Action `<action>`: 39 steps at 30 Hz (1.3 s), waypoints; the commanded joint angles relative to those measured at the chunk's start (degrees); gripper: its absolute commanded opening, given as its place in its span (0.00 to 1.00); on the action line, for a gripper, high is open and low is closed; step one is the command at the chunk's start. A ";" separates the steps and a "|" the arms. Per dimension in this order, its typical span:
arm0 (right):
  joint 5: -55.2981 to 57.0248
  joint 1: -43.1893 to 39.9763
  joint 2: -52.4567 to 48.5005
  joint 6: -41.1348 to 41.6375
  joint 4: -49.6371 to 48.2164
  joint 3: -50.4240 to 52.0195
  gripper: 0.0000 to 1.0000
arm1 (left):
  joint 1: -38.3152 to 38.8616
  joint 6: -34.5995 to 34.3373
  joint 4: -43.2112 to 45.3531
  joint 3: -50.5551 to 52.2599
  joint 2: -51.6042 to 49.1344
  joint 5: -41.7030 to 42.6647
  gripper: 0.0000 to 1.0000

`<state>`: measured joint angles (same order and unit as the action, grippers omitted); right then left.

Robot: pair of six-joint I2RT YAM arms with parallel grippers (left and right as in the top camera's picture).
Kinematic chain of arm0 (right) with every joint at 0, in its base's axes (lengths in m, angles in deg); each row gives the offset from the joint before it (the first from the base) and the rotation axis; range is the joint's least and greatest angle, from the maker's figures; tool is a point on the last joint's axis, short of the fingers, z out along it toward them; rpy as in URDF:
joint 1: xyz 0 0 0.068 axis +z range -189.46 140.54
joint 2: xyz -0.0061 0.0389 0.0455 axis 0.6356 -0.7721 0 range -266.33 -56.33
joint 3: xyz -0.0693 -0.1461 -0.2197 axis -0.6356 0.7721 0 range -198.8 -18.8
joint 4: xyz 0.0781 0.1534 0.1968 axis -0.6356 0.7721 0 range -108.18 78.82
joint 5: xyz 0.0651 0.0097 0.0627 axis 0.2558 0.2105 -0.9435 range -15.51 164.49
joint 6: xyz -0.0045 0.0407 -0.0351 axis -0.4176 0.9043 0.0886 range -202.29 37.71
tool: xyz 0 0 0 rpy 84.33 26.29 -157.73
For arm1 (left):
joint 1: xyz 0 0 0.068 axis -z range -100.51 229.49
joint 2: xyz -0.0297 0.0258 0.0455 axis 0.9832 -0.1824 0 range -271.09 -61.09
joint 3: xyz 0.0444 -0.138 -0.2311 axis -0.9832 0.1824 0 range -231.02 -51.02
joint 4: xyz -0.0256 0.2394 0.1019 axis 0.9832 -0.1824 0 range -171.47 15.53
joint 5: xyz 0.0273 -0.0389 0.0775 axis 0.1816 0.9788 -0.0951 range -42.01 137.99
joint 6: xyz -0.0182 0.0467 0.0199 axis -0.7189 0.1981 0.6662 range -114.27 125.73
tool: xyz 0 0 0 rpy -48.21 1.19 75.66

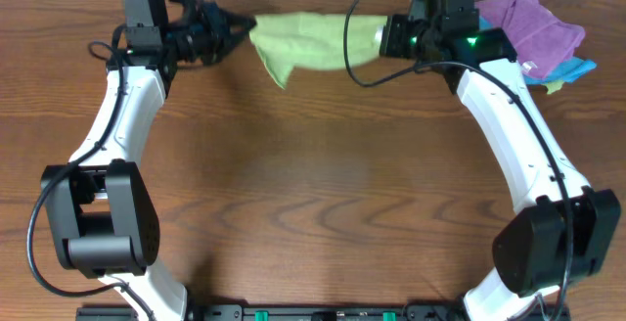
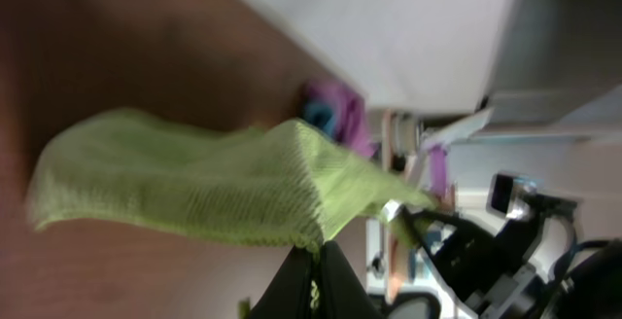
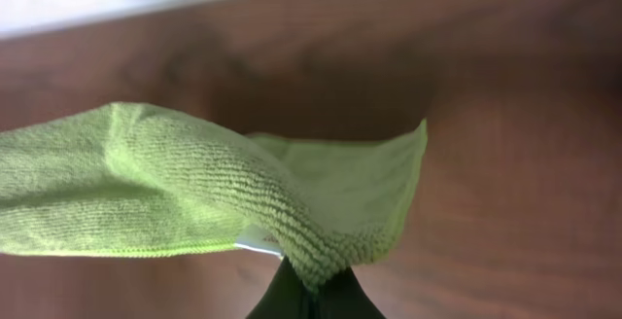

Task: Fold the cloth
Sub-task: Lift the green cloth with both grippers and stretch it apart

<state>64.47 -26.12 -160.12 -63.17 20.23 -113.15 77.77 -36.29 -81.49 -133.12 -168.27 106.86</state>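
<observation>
Brown wood-grain table [image 1: 323, 194] fills the overhead view, with two white-and-black arms reaching up either side to its far edge. Between them sits the cloth [image 1: 303, 42] — lime green, stretched sideways, one corner drooping at its left end. Left gripper [image 1: 240, 29] is clamped on the cloth's left edge, right gripper [image 1: 383, 37] on its right edge. The wrist cameras show the pinch itself nearest: dark fingertips closed tight on a bunched fold at the bottom of each frame. Overhead alone gives the whole span. Close up, the fabric reads as looped terry, ribbed in fine rows, soft and sagging. The right wrist view shows a corner flap standing free over bare wood. Purple cloth [image 1: 538, 22] lies crumpled at the far right corner, well apart, with a bright blue cloth [image 1: 577, 67] peeking from under it — both show blurred in the left wrist view, beyond the green. Black cable [image 1: 352, 52] loops across the cloth's right end, hiding a thin strip from overhead.
</observation>
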 commanded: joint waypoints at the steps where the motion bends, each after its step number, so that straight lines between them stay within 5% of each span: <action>1: -0.96 -0.52 -0.04 -2.93 3.02 -1.07 0.02 | -0.13 13.46 -6.69 -0.35 -0.28 2.21 0.06; 11: -0.90 -0.52 0.74 -4.92 11.21 -1.07 0.01 | -0.13 23.93 -20.72 -0.35 -0.28 1.75 0.06; 21: 1.86 -0.52 0.50 -3.72 -7.65 -1.07 0.01 | 0.61 6.95 4.20 -0.35 -0.31 -4.04 0.06; 27: 3.80 -0.74 0.33 -3.74 -9.90 -1.14 0.01 | 0.46 2.14 12.61 -0.48 -0.33 -5.38 0.06; 39: 3.65 -0.52 0.83 -5.31 1.20 -1.14 0.01 | 0.46 12.35 -1.95 -0.57 -0.33 1.55 0.06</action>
<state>67.48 -26.49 -160.10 -67.52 21.83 -113.35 78.25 -27.59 -83.55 -133.17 -168.31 107.39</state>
